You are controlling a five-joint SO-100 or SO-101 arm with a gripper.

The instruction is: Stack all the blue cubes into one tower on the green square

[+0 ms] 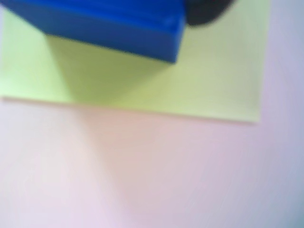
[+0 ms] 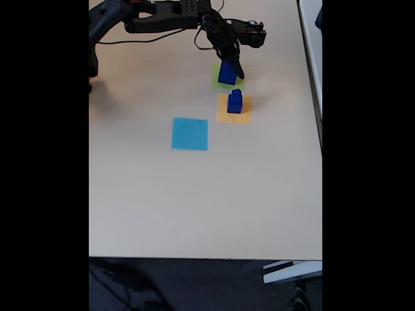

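The blue cube at my claw looks like smooth, hard plastic with a faint sheen along its edges in the wrist view. The green square under it is thin matt paper, flat and without shine. In the fixed view the orange square and the light blue square look like the same matt paper. The table is a smooth, pale, matt surface. My arm is matt black plastic.

Probably a lab or office: bare beige table, cabled arm.
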